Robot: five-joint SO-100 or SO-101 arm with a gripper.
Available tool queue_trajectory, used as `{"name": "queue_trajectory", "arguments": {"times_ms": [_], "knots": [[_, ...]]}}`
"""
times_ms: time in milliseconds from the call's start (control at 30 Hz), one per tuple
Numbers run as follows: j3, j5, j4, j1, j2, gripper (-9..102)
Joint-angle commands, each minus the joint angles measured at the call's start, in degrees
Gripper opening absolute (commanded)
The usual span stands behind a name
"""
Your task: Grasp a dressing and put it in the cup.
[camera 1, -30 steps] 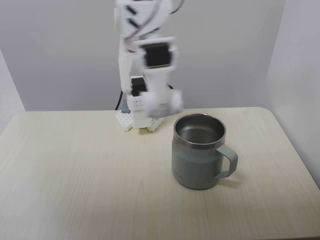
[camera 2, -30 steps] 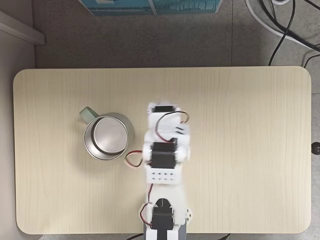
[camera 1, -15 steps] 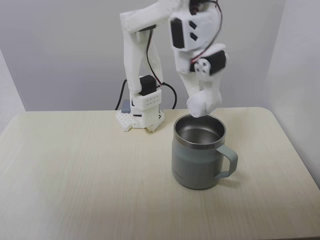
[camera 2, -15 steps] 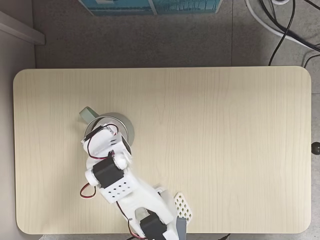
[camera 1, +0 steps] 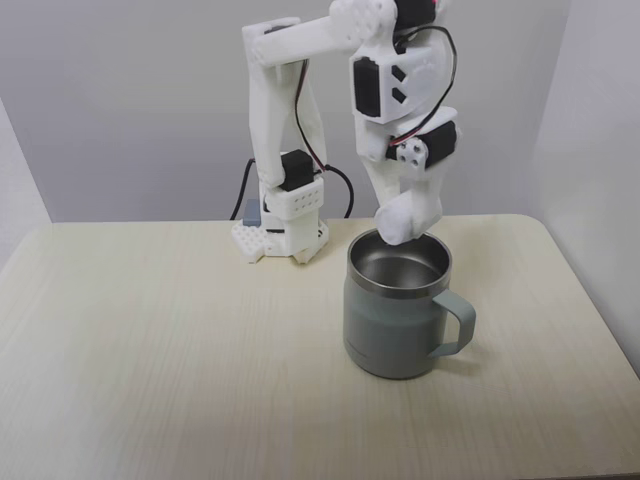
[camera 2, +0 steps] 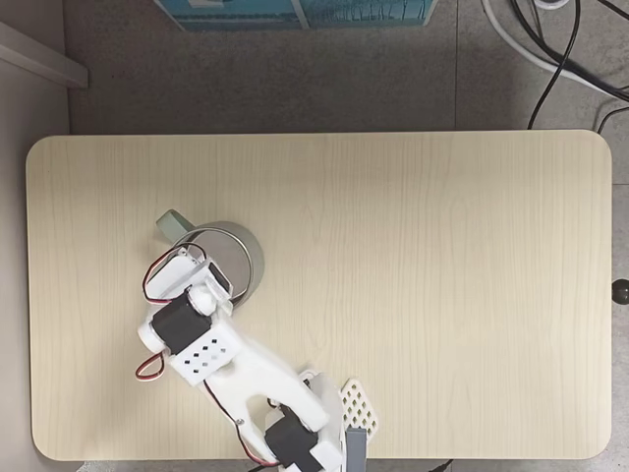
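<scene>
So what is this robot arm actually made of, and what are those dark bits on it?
The arm is white plastic, blocky and jointed. The dark bits are black motor blocks, linked by thin red and black wires. Its perforated base sits on the table, and the rounded white gripper ends it.

From above, a pale wood-grain table with rounded corners is seen bearing a sage grey-green mug with a steel interior, its handle turned to the upper left, while the mug's lower left half is covered by the white plastic robot arm.
</scene>
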Motion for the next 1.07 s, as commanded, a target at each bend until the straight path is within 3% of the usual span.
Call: {"name": "queue_trajectory", "arguments": {"times_ms": [0,200,1033], "knots": [[0.4,0.1,0.0,1.8,-1.5,14],[0.4,-0.4,0.9,3.2,-2.7,18],[-0.9,-0.4,-0.7,2.0,-3.3,18]]}}
